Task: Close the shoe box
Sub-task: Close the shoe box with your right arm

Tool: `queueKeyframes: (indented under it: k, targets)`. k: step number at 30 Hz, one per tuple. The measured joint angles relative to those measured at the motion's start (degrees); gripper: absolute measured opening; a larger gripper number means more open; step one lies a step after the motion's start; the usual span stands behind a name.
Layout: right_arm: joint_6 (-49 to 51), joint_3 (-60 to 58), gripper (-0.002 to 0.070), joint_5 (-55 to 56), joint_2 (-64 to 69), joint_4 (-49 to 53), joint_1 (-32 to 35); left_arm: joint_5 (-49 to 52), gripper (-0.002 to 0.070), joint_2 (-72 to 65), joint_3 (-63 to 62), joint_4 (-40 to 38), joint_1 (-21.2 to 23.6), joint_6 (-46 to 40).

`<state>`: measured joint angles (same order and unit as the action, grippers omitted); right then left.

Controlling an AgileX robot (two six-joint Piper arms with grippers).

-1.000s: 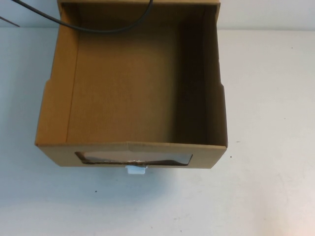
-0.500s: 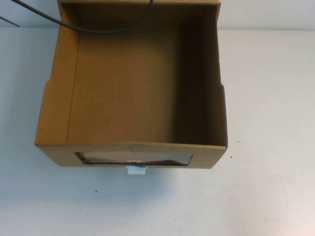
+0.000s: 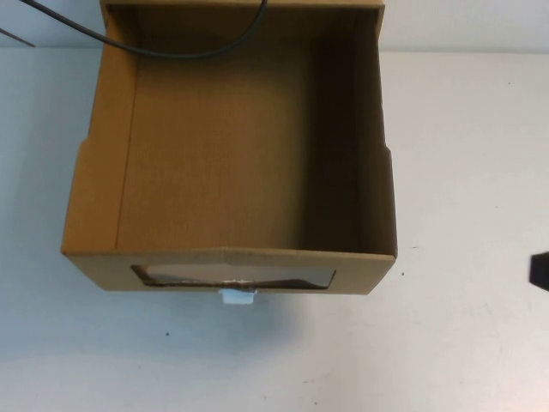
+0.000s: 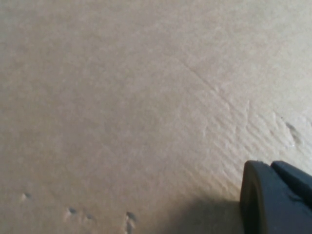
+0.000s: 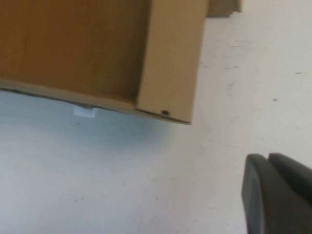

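Cardboard shoe box (image 3: 214, 163) open; right gripper (image 3: 539, 270) near; left gripper (image 4: 275, 197) against cardboard.

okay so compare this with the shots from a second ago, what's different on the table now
The right gripper has just come into the high view at the right edge, beside the shoe box; it was out of sight before. The box, its white tab and the black cable have not moved. The left gripper shows only in its wrist view, close against cardboard.
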<state>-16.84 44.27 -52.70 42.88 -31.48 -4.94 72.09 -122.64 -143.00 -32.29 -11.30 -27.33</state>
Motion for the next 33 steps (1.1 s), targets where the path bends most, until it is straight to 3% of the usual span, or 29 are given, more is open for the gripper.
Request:
queueKeyframes:
  k: [3, 8, 13, 16, 21, 33]
  targets:
    - [-2.56, 4.26, -0.0013, -0.38, 8.02, -2.37, -5.31, 0.0, -0.0005, 0.0, 0.0, 0.0, 0.0, 0.0]
    - [-1.02, 9.06, -0.0013, 2.71, 17.33, -0.23, -19.81, 0.0, -0.0005, 0.0, 0.0, 0.0, 0.0, 0.0]
    - [8.61, 11.0, -0.0012, 13.32, 22.18, 9.57, -37.48, 0.0, -0.0005, 0.0, 0.0, 0.0, 0.0, 0.0]
    - [16.45, 11.31, -0.0011, 19.16, 24.48, 17.99, -43.48, 0.0, -0.0005, 0.0, 0.0, 0.05, 0.0, 0.0]
    - [23.47, 12.55, -0.0011, 23.54, 28.8, 26.48, -45.61, 0.0, -0.0005, 0.0, 0.0, 0.14, 0.0, 0.0]
    - [24.53, 20.8, -0.0011, 23.21, 39.68, 30.08, -45.74, 0.0, -0.0005, 0.0, 0.0, 0.2, 0.0, 0.0]
